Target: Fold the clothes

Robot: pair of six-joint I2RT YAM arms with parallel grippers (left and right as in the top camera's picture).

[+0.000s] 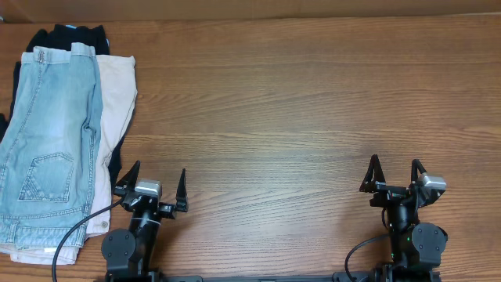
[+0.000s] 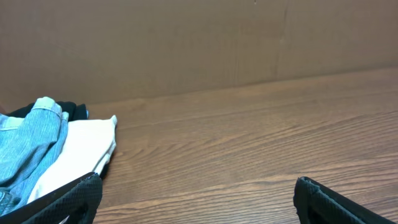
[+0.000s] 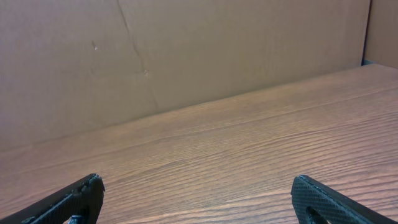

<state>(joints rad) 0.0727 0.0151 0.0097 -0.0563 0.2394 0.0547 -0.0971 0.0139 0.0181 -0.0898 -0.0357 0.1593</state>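
none of the folding is judged begun: the light-blue faded denim shorts (image 1: 48, 141) are seen untouched atop cream trousers (image 1: 117, 86) at the wooden table (image 1: 297, 102)'s left edge, and the left gripper (image 1: 156, 182) and right gripper (image 1: 395, 174) are held spread apart, empty.

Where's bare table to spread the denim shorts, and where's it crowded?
Bare table runs from the beige trousers rightward to the right edge, ahead of the left gripper and right gripper. Crowded: the left edge, where denim shorts lie on the beige trousers and a black garment.
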